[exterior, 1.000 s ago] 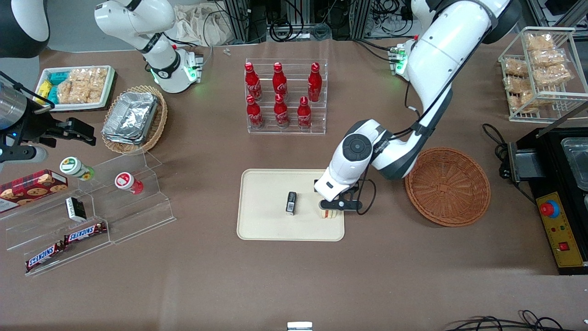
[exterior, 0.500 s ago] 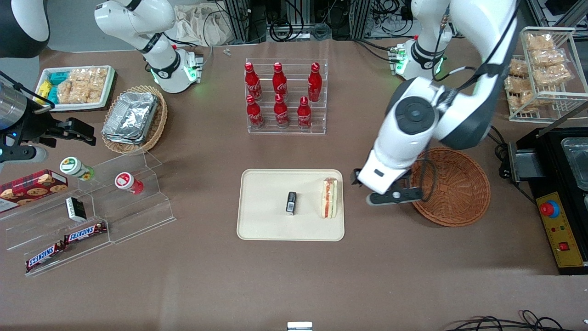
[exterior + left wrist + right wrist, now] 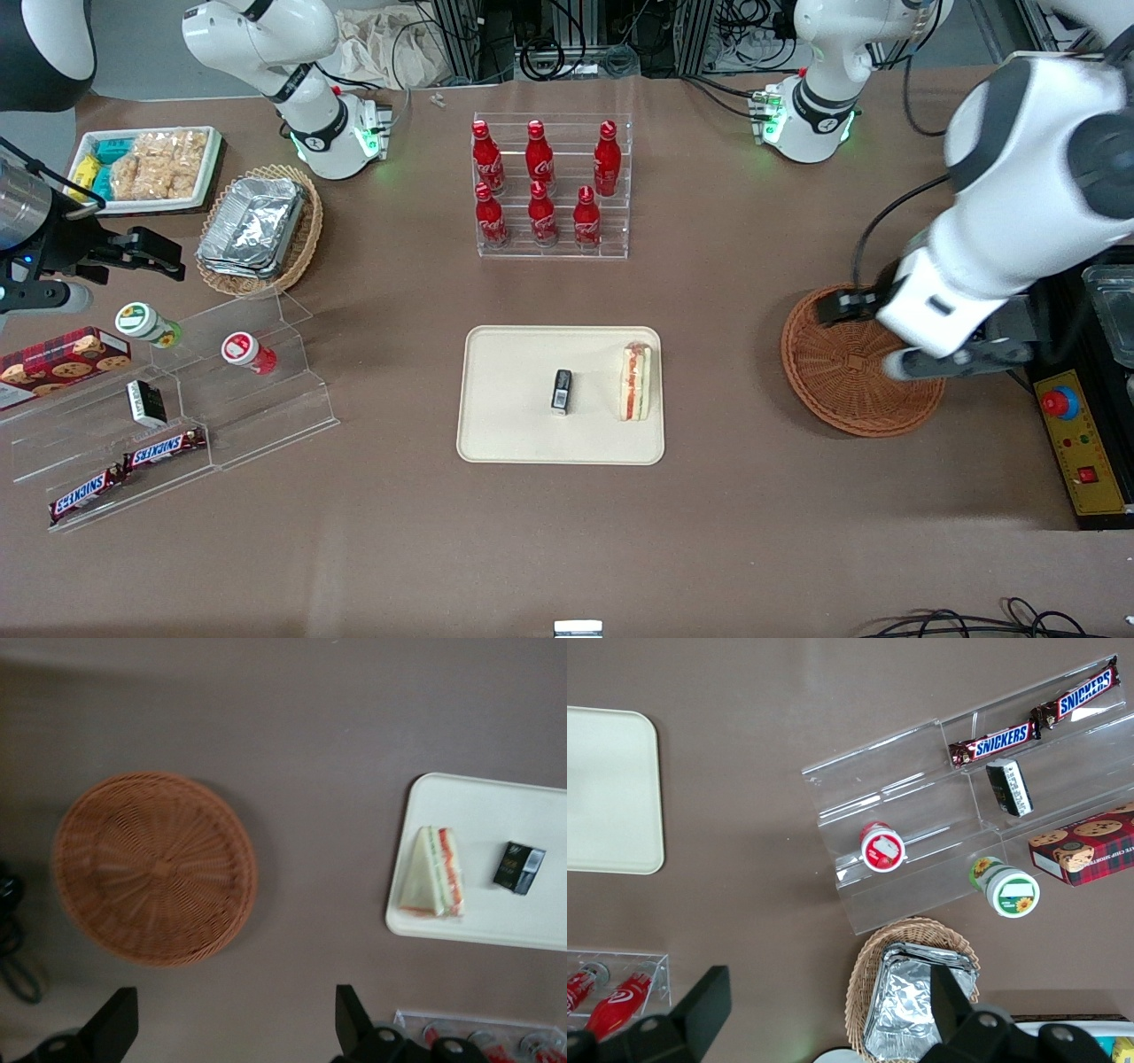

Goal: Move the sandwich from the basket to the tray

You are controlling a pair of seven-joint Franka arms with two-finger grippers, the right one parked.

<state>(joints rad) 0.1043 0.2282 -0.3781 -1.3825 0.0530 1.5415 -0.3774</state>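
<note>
The sandwich [image 3: 635,382] lies on the cream tray [image 3: 514,434], near the tray's edge that faces the basket; its red filling shows along one side. It also shows in the left wrist view as the sandwich [image 3: 431,873] on the tray [image 3: 496,815]. The round reddish-brown basket [image 3: 842,390] holds nothing, and the same basket [image 3: 155,868] looks bare from the wrist. My left gripper [image 3: 877,335] hangs high above the basket, well apart from the sandwich. It is open, and the gripper [image 3: 232,992] has only bare table between its fingers.
A small black packet [image 3: 562,391] lies mid-tray beside the sandwich. A clear rack of red bottles [image 3: 549,186] stands farther from the camera than the tray. A black machine with a red button [image 3: 1060,403] sits beside the basket. Acrylic steps with snacks [image 3: 221,381] lie toward the parked arm's end.
My gripper let go of the sandwich on the tray, rose, and swung away toward the working arm's end, ending above the basket. The sandwich stays on the tray.
</note>
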